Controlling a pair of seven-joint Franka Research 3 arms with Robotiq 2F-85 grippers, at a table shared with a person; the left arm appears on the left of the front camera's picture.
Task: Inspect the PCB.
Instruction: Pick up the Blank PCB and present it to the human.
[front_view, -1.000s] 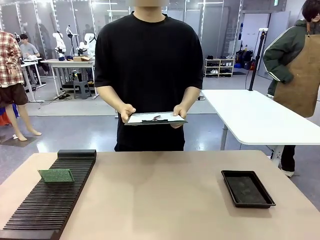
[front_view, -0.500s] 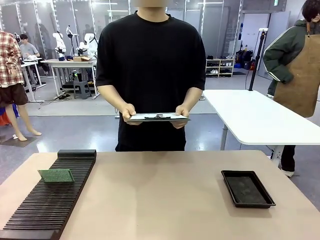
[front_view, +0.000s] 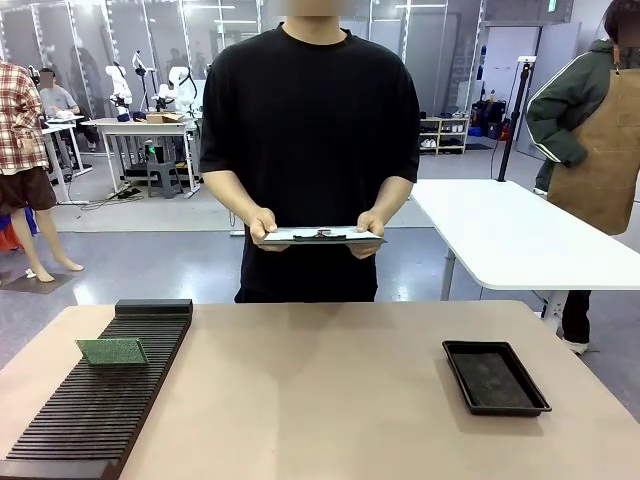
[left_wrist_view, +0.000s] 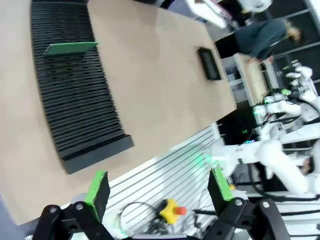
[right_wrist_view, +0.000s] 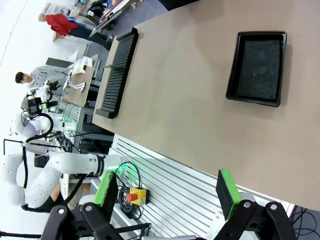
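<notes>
The green PCB (front_view: 111, 351) stands tilted in a slot of the black ribbed rack (front_view: 100, 400) at the table's left; it shows as a green strip (left_wrist_view: 70, 48) in the left wrist view and as a thin sliver (right_wrist_view: 113, 66) in the right wrist view. My left gripper (left_wrist_view: 160, 187) hangs open high above the near table edge, nothing between its green pads. My right gripper (right_wrist_view: 167, 192) is likewise open and empty, well back from the table. Across the table a person holds a white-papered clipboard (front_view: 322, 235) flat in both hands.
A shallow black tray (front_view: 495, 377) lies at the table's right (right_wrist_view: 260, 67). A white table (front_view: 520, 235) stands behind on the right with a person in an apron beside it. A yellow-and-red stop button (right_wrist_view: 132, 196) sits below the near edge.
The person has shifted slightly to the right and lowered the clipboard from tilted toward me to nearly flat. The PCB, rack and tray have not moved.
</notes>
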